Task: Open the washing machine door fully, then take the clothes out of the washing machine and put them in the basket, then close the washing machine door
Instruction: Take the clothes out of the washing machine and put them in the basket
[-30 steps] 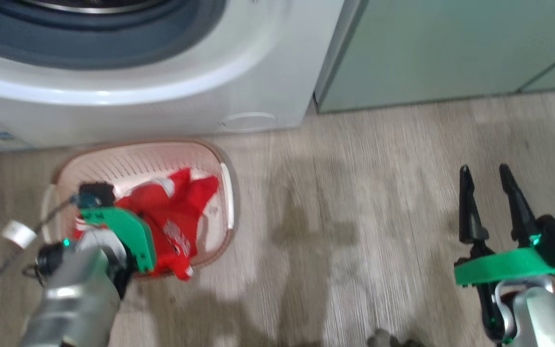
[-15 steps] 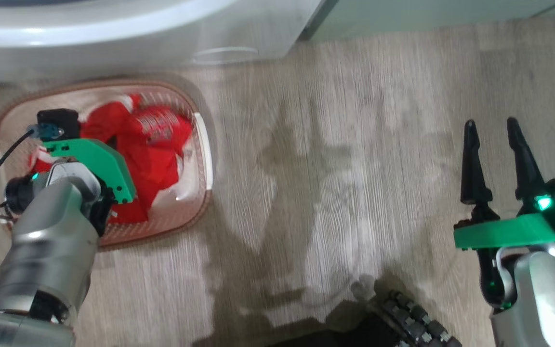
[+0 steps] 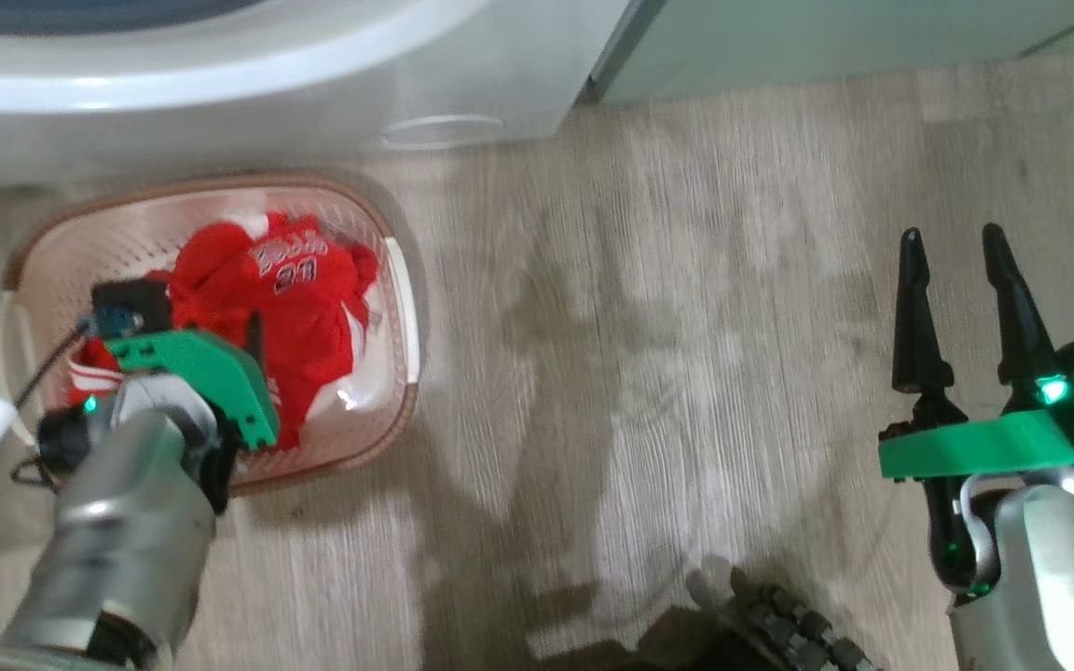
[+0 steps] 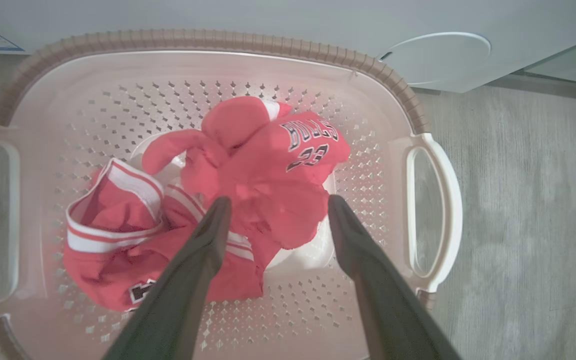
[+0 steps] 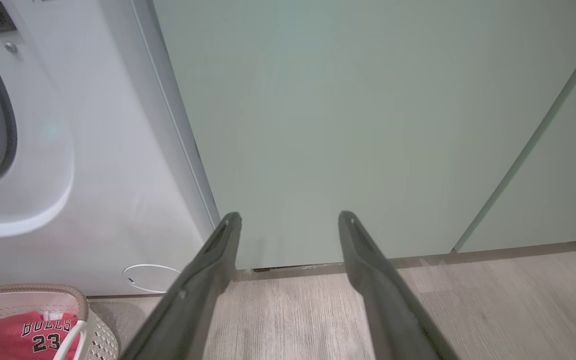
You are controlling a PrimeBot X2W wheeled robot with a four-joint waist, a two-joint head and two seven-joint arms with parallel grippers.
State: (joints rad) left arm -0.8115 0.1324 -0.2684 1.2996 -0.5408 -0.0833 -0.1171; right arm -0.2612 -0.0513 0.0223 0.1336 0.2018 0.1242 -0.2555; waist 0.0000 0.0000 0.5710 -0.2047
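— Where were the bright red jersey clothes (image 4: 268, 170)?
— In the cream perforated plastic basket (image 4: 218, 42), left; seemingly soft, light; pinch a raised fold; left gripper (image 4: 278, 200) gaped above them, empty; right gripper (image 3: 951, 233) gaped too.

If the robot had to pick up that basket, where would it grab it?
Probably one white side handle: it is a loop with an open slot, so one finger could pass through and the other close outside. Come down from above, since the basket sits flat on the floor, open side up, with the washing machine close along one long side.
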